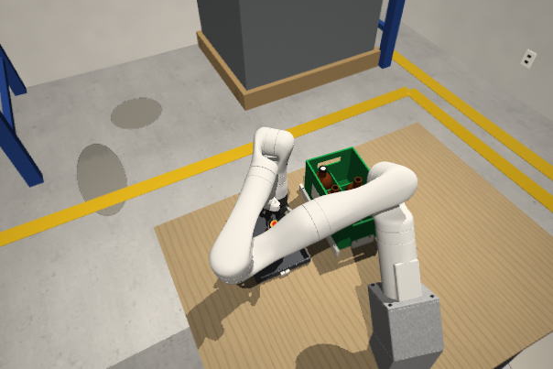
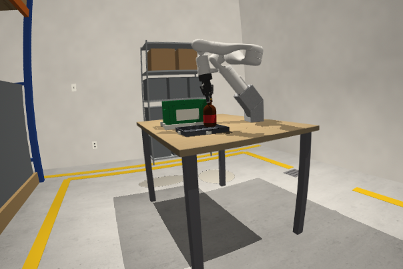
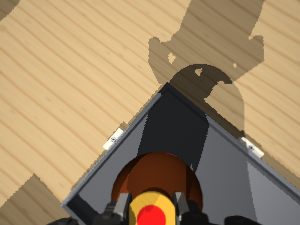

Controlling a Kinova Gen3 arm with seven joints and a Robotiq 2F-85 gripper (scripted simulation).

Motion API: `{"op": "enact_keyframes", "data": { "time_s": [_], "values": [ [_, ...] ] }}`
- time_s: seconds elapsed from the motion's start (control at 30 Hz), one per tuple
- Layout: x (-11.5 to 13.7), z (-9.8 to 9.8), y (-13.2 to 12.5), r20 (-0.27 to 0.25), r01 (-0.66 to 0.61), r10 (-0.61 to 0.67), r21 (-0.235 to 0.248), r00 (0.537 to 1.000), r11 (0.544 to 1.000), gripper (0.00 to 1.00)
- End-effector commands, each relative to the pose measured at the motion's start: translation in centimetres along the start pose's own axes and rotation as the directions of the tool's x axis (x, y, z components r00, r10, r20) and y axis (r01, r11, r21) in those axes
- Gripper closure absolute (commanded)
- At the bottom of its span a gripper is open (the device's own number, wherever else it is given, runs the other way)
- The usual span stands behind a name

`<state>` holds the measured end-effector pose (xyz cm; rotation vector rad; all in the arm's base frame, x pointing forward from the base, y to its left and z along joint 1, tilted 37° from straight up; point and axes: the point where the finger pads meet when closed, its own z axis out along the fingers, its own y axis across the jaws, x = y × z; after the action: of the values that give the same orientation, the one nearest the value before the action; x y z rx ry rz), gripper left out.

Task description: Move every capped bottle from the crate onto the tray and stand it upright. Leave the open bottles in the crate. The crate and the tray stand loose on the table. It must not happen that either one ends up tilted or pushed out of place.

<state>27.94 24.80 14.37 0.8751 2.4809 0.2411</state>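
Observation:
My gripper (image 2: 209,99) is shut on the neck of a brown bottle (image 2: 209,115) with a red label and a yellow and red cap (image 3: 150,214). The bottle hangs upright with its base at the level of the dark tray (image 2: 202,129), over the tray's right end. In the wrist view the bottle (image 3: 159,181) stands over the tray's dark floor (image 3: 210,164) near a corner. The green crate (image 1: 341,184) stands behind the tray. It holds a bottle with a white cap (image 1: 323,175) and open-necked brown bottles (image 1: 352,182). My arm hides much of the tray (image 1: 284,266) in the top view.
The crate and tray sit on a wooden table (image 2: 230,133) with the arm's grey base (image 1: 405,324) near the middle of one edge. A shelf rack (image 2: 167,76) with boxes stands behind the table. A pale flat piece (image 1: 316,214) lies beside the crate.

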Motion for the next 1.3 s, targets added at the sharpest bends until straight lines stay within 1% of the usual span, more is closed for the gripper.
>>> {"op": "enact_keyframes", "data": {
  "time_s": [0.0, 0.1, 0.57, 0.67, 1.13, 1.27],
  "values": [
    [-0.15, 0.27, -0.08, 0.005, -0.004, 0.004, 0.001, 1.0, 1.0, 1.0],
    [0.0, 0.07, 0.03, 0.001, 0.001, -0.001, -0.001, 1.0, 1.0, 1.0],
    [0.04, 0.63, 0.1, 0.005, -0.004, 0.004, 0.001, 1.0, 1.0, 1.0],
    [0.08, 0.42, 0.12, 0.002, 0.0, 0.0, -0.002, 1.0, 1.0, 1.0],
    [0.0, 0.98, 0.1, 0.005, -0.004, 0.004, 0.001, 1.0, 1.0, 1.0],
    [0.08, 0.81, 0.15, 0.002, 0.001, -0.001, -0.002, 1.0, 1.0, 1.0]
  ]
}}
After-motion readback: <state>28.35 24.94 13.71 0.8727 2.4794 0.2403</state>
